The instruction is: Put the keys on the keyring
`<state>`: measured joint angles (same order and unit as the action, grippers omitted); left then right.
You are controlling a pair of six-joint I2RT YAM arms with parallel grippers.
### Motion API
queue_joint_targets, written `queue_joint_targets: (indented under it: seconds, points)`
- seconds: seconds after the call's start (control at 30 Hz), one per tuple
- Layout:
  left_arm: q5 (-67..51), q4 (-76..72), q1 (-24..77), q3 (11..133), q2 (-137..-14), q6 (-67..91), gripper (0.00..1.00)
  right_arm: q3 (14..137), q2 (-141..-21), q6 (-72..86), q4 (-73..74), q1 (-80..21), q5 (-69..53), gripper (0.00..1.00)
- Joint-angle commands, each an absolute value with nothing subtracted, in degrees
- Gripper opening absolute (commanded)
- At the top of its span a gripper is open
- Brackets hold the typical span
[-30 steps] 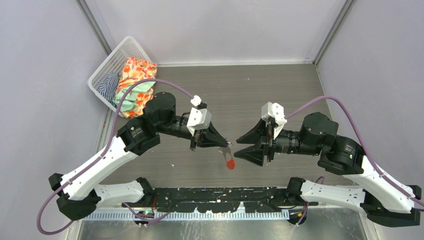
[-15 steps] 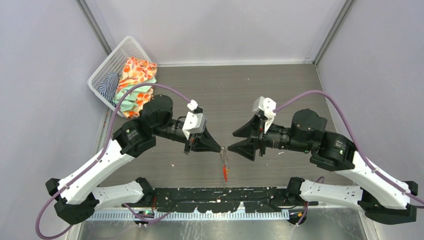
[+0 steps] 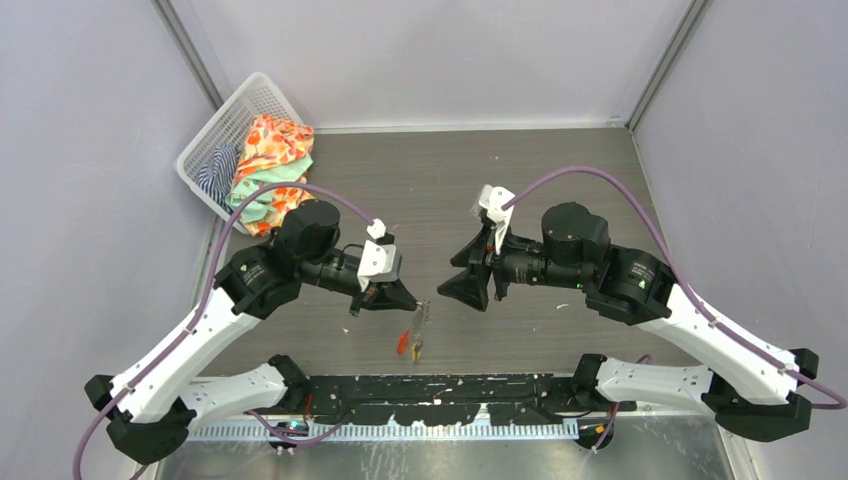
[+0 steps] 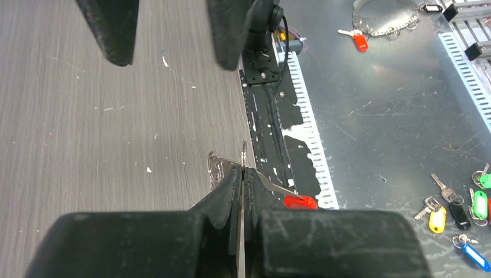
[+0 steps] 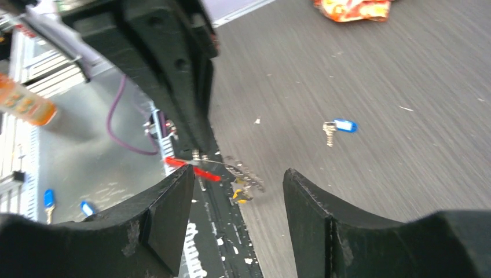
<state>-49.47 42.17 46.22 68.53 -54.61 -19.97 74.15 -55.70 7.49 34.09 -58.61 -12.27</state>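
My left gripper [image 3: 414, 303] is shut on the keyring [image 4: 215, 167], pinching a thin metal ring edge-on between its pads. The chain, the red oval tag [image 3: 401, 343] and a yellow-headed key [image 3: 416, 348] dangle below it, over the table's near edge. In the right wrist view the yellow key [image 5: 238, 194] hangs in the cluster beside the red tag [image 5: 194, 168]. The blue-headed key [image 5: 339, 125] lies alone on the wood table, further off. My right gripper [image 3: 446, 278] stands open just right of the keyring, with nothing between its fingers.
A white basket [image 3: 222, 130] with patterned cloth [image 3: 270, 165] sits at the back left. A black rail [image 3: 440, 385] runs along the near edge. Beyond it is a metal surface with several spare tagged keys [image 4: 463, 208] and a ring bunch [image 4: 376, 17].
Both arms have swung left. The left gripper carried the dangling keyring that way. The right gripper followed it and opened wider.
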Motion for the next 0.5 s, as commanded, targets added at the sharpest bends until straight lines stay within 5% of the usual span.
queue_joint_targets:
  seconds: [0.0,0.47]
  points:
    - [-50.97,45.49,45.97,71.33,-55.46,-22.41,0.0,75.54,-54.78,5.96,31.19,-58.71,-22.08,0.63]
    - [-53.06,48.14,45.97,76.55,-59.4,-19.52,0.0,83.2,-65.37,0.35,39.44,-58.71,-30.51,0.48]
